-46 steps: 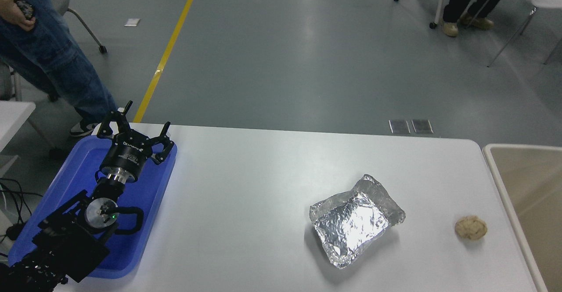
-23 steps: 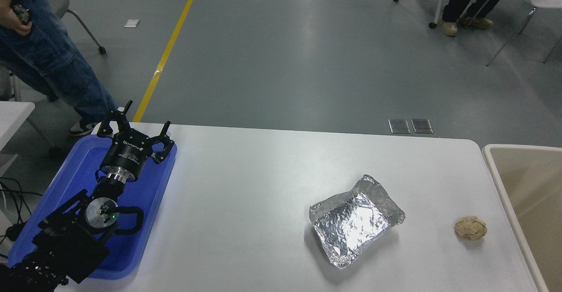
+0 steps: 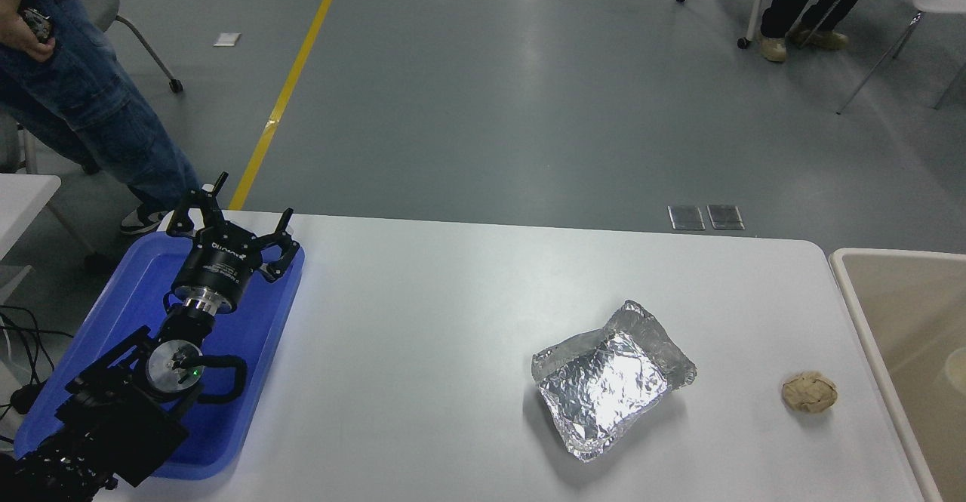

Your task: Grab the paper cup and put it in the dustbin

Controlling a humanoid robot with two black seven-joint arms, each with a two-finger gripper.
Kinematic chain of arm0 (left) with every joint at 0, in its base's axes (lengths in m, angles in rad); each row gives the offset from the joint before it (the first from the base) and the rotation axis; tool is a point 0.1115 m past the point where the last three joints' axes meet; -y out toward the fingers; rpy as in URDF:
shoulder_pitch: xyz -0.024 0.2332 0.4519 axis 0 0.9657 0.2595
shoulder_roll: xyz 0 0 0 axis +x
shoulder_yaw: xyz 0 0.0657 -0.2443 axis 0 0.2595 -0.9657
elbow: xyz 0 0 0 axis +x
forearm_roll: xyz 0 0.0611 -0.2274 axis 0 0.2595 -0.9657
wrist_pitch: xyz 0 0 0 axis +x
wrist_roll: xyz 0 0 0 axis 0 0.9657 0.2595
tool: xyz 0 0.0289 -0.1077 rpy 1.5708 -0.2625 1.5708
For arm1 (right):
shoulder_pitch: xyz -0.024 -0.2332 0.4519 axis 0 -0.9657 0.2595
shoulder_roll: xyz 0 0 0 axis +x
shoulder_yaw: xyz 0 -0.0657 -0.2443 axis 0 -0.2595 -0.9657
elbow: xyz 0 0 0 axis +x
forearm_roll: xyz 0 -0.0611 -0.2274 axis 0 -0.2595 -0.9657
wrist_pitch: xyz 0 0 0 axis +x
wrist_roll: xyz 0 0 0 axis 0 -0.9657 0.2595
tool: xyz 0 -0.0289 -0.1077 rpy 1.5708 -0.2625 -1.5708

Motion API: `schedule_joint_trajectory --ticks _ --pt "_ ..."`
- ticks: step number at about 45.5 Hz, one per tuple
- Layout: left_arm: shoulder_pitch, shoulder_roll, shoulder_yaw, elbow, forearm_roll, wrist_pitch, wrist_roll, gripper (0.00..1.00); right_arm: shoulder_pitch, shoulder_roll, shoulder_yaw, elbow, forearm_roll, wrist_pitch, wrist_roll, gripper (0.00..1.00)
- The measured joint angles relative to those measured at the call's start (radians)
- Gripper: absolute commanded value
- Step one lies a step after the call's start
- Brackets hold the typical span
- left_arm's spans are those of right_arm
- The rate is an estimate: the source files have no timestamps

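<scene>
The dustbin (image 3: 860, 328), beige with a pale rounded rim, stands against the table's right end and is cut off by the picture's edge. Inside it, at the right edge, lies a pale cream rounded shape (image 3: 957, 370) that looks like part of the paper cup; most of it is out of view. My left gripper (image 3: 240, 211) is parked over the blue tray (image 3: 136, 291) at the lower left, open and holding nothing. The right arm is out of view.
A crinkled silver foil tray (image 3: 607, 381) lies right of the table's middle. A crumpled brown paper ball (image 3: 809, 392) sits near the dustbin. A person in jeans (image 3: 90, 102) stands at the far left, and another sits at the top right.
A pale rounded shape has appeared inside the dustbin at the right edge. The left arm, the foil tray and the paper ball have not moved.
</scene>
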Motion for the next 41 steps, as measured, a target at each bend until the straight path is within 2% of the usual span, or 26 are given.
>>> schedule_joint_trajectory --ticks 17,35,41 --pt "0.000 0.000 0.000 0.000 0.000 0.000 0.000 1.00 0.298 -0.045 -0.181 0.087 -0.011 0.008 0.001 1.00" --pt "0.000 0.000 0.000 0.000 0.000 0.000 0.000 1.00 0.731 0.054 -0.448 0.265 -0.013 0.022 0.002 1.00" --pt "0.000 0.000 0.000 0.000 0.000 0.000 0.000 1.00 0.860 0.080 -0.501 0.324 -0.019 0.073 0.002 1.00"
